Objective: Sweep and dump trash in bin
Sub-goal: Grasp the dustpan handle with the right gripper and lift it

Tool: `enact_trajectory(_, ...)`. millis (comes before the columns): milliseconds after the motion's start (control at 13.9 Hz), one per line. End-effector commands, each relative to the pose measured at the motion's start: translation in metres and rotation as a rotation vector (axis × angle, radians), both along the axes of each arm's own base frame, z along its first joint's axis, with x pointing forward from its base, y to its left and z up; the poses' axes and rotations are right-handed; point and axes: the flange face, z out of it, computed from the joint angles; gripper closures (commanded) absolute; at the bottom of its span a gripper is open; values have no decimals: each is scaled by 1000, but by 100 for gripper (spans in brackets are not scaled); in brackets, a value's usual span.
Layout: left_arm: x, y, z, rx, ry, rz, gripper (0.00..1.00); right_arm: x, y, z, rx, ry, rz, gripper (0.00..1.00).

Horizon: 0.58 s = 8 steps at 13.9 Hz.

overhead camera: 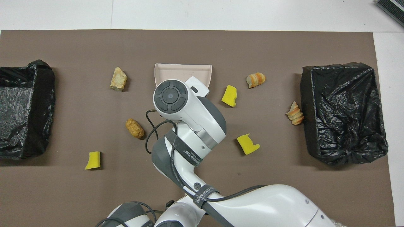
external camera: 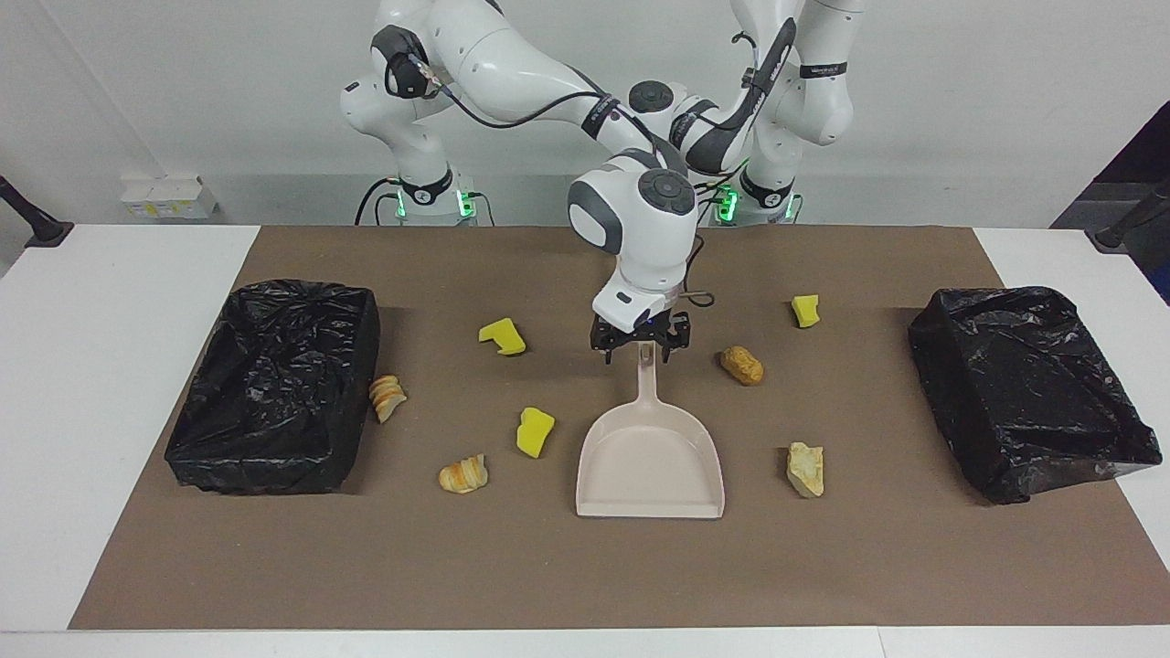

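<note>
Several bits of trash lie scattered on the brown mat: yellow sponge chunks (external camera: 502, 335) (external camera: 535, 431) (external camera: 805, 311) and bread-like pieces (external camera: 388, 397) (external camera: 463, 474) (external camera: 741, 365) (external camera: 805, 468). A beige dustpan (external camera: 649, 457) lies in the middle with its handle toward the robots. My right gripper (external camera: 640, 352) is still well above the handle's end, open. In the overhead view the right arm's wrist (overhead camera: 172, 101) covers the handle and gripper. A black-lined bin (external camera: 265, 457) stands at the right arm's end. My left gripper is hidden by the right arm.
A second black-lined bin (external camera: 951, 366) stands at the left arm's end of the mat (external camera: 585, 576). One bread piece (overhead camera: 295, 113) touches the wall of the bin (overhead camera: 311, 110) at the right arm's end. White table surrounds the mat.
</note>
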Motion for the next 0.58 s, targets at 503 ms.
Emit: enact_trajectory(503,-5,6,4,24,-80,58,37,-20,3,-32,23,-43,20,0)
